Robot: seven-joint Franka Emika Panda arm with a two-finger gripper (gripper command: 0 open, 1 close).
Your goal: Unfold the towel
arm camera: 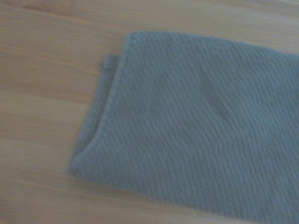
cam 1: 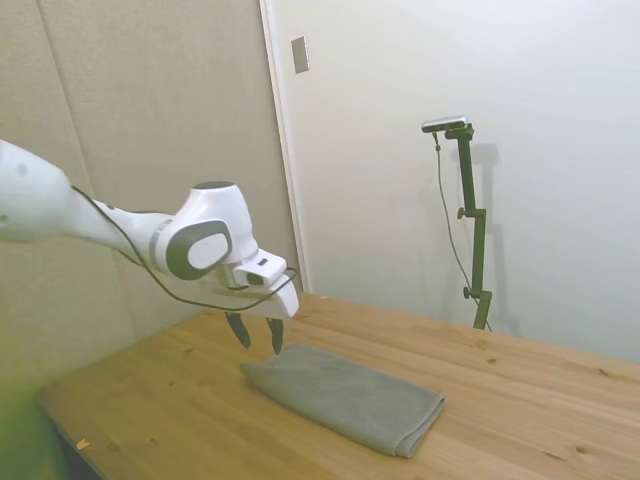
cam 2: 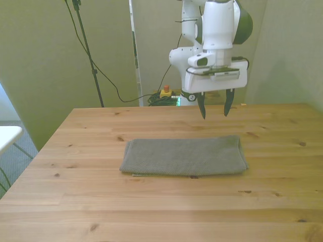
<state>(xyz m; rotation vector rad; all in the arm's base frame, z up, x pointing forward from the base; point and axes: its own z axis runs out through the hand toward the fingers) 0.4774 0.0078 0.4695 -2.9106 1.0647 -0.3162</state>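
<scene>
Currently my claw (cam 2: pixel 214 112) hangs open and empty above the folded towel (cam 2: pixel 184 156); pinching both layers would drag it, not unfold it.

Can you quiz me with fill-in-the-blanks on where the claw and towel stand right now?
1. The towel lies ____ on the wooden table, not yet spread out.
2. The claw hangs above the towel's end at the front view's ____.
3. The claw's fingers are ____, holding nothing.
4. The towel's colour is ____.

Missing words: folded; right; open; grey
</scene>
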